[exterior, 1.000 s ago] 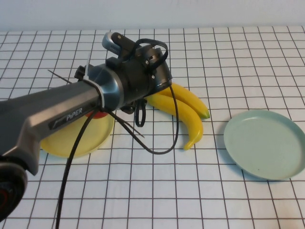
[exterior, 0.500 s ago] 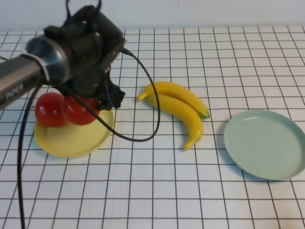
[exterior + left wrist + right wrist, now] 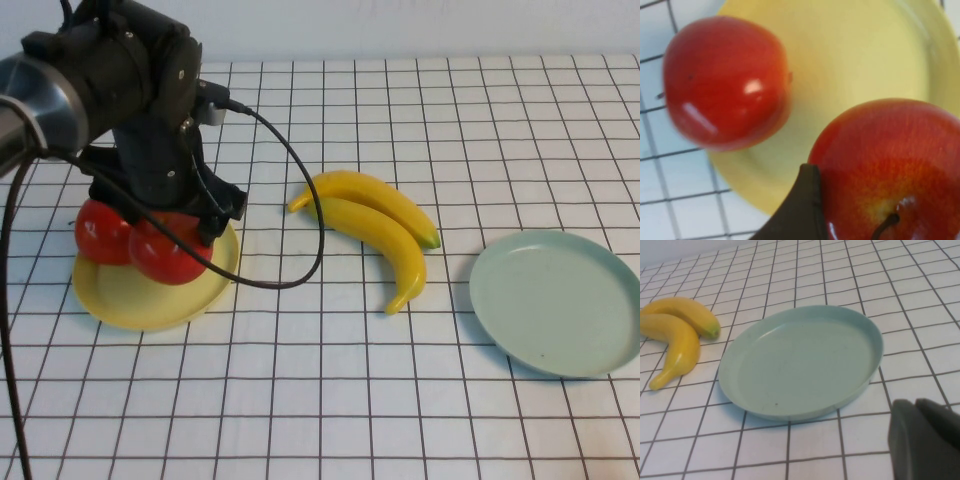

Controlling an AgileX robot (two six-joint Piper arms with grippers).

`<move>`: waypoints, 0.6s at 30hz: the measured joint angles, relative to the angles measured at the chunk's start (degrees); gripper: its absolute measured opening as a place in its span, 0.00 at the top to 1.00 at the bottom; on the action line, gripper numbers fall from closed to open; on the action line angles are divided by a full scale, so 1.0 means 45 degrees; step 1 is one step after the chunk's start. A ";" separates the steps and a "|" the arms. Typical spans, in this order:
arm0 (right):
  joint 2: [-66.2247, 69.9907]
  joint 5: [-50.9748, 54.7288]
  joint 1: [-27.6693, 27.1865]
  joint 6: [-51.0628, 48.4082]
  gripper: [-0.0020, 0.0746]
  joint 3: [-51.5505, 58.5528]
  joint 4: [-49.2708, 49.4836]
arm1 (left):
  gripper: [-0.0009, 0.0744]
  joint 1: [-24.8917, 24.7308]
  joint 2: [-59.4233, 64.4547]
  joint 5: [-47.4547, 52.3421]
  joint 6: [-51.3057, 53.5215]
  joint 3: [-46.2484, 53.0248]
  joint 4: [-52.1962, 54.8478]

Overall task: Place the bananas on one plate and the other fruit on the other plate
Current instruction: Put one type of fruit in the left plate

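The left gripper (image 3: pixel 165 235) hangs over the round yellow plate (image 3: pixel 120 300) near the tabletop's left edge, its fingers wide apart around the second shiny red apple (image 3: pixel 168 250), w/ one dark fingertip (image 3: pixel 797 210) just beside it. Compared to a second ago, the arm has swung off the middle and come over here, and both apples, incl. the other one (image 3: pixel 103 232), still sit on this plate. That half looks done, I think. The two glossy yellow bananas (image 3: pixel 385 225) lie unmoved at the centre, apart from the pale blue-green plate (image 3: pixel 555 300) by the right edge. The right gripper (image 3: pixel 925 440), closed, waits near that plate.
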 joint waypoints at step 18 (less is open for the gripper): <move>0.0000 0.0000 0.0000 0.0000 1.00 0.0000 0.0000 | 0.11 0.0088 0.0171 -0.3358 -0.1286 0.1279 0.1058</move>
